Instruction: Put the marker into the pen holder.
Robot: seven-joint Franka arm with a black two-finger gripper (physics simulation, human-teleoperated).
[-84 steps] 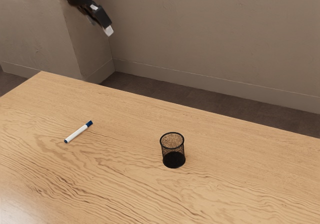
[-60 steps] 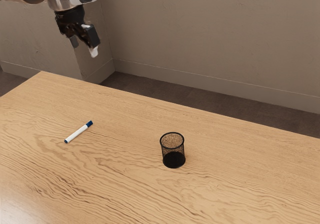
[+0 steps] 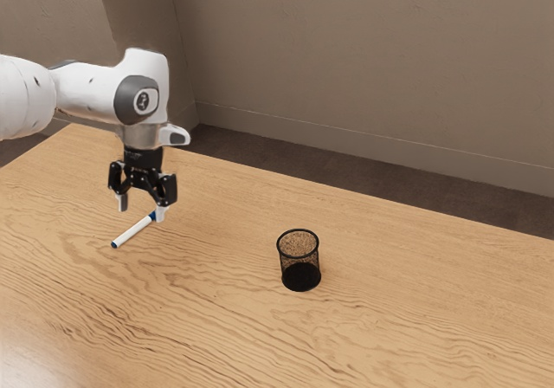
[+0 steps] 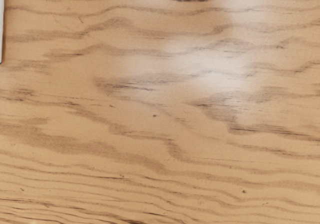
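Marker (image 3: 132, 232) lies on the bench (image 3: 389, 319), outside the upright mesh pen holder (image 3: 299, 257); the fingers (image 3: 161, 214) stand apart, near the marker.

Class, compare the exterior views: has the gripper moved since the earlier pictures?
Yes. Against the far edge of the table, the gripper has come down: it was above that edge in the view, and now hangs below it, near the marker.

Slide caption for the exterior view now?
Open two-finger gripper near a white-and-blue marker, black mesh pen holder apart on the wooden table.
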